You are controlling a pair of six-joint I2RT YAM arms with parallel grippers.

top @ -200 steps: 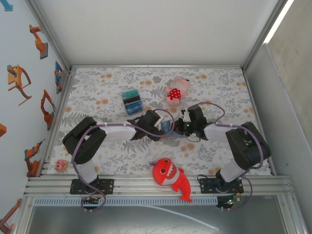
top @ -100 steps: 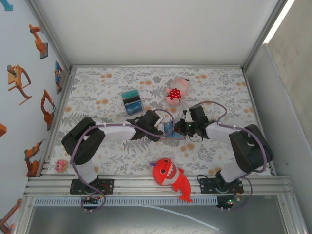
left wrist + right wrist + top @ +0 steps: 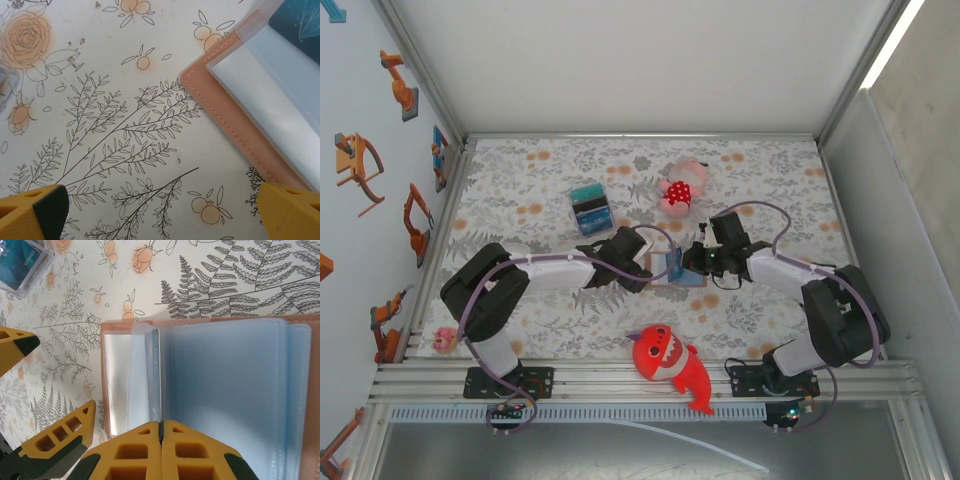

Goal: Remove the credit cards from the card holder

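Top external, card holder (image 3: 672, 270): lies open on the floral table cover (image 3: 520, 180), mid-table, between the two grippers.
Holder detail, right wrist view: tan stitched border and blue-grey clear sleeves; one clear sleeve (image 3: 145, 375) stands up from the rest.
Teal card (image 3: 300, 20): a corner shows next to a clear sleeve in the left wrist view; cannot tell whether it sits in a pocket.
Right gripper (image 3: 161, 432): clenched, fingertips pressed together over the open holder, where the raised sleeve meets their seam; cannot tell whether the sleeve is pinched.
Left gripper (image 3: 160, 210): released, jaws wide, low over the cover at the holder's corner, one fingertip at the tan border.
Striped block (image 3: 589, 209): beyond the left gripper, apart from the holder.
Pink plush (image 3: 680, 188): on the far side of the holder.
Red shark plush (image 3: 665, 365): at the near edge, between the arm bases.
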